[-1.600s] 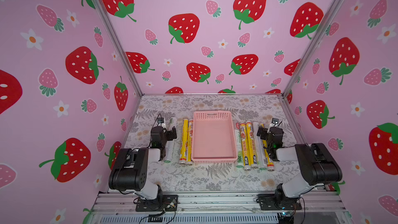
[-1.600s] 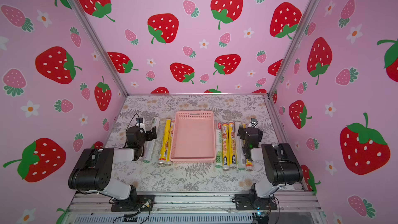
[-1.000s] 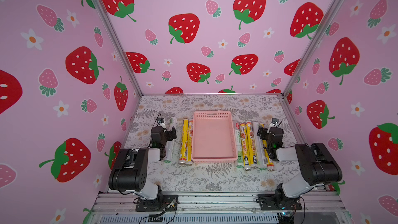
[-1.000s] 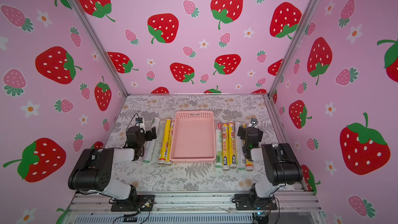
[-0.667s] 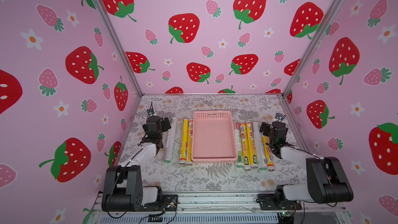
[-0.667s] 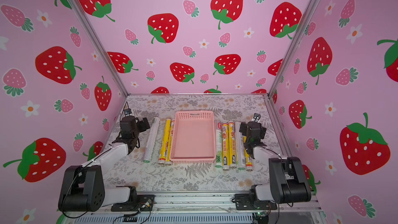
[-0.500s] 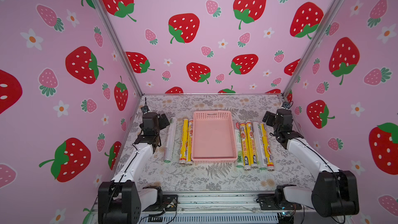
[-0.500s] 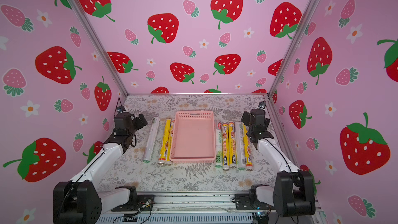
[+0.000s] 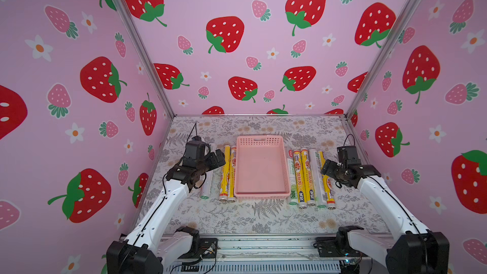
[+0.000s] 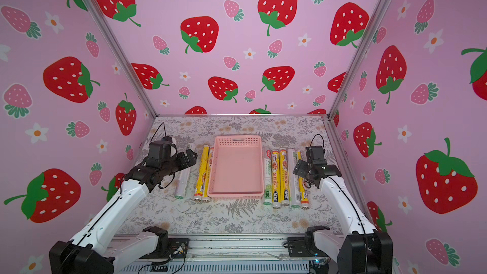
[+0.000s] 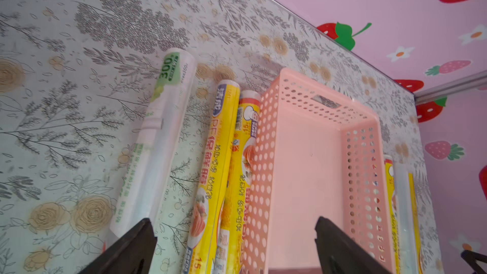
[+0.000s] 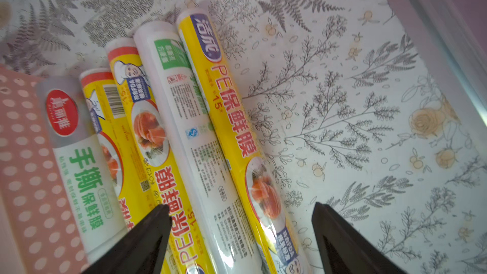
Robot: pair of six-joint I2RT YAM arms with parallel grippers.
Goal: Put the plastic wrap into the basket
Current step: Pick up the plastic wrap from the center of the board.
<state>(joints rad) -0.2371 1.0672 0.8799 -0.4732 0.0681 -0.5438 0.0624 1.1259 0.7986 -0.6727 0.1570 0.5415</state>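
Note:
The empty pale-pink basket (image 9: 261, 193) sits mid-table in both top views (image 10: 237, 192). To its left lie one white roll of plastic wrap (image 9: 207, 183) and two yellow rolls (image 9: 224, 177). To its right lie several more rolls (image 9: 303, 177), yellow and white. My left gripper (image 9: 214, 158) hovers open above the left rolls; in the left wrist view it (image 11: 233, 221) spans the yellow rolls (image 11: 218, 159) and the basket wall (image 11: 263, 154). My right gripper (image 9: 325, 167) hangs open over the outermost right rolls; in the right wrist view it (image 12: 240, 206) straddles a white roll (image 12: 189, 127) and a yellow roll (image 12: 232, 117).
The strawberry-print walls (image 9: 79, 101) close in the floral table on three sides. A metal frame rail (image 12: 448, 35) runs close beside the right rolls. Bare floral tabletop (image 9: 263, 125) shows behind the basket and in front of it.
Both arms have unfolded from their rest pose near the front edge, reached up, and now hang over the rolls. The right jaws have narrowed slightly. No roll has moved.

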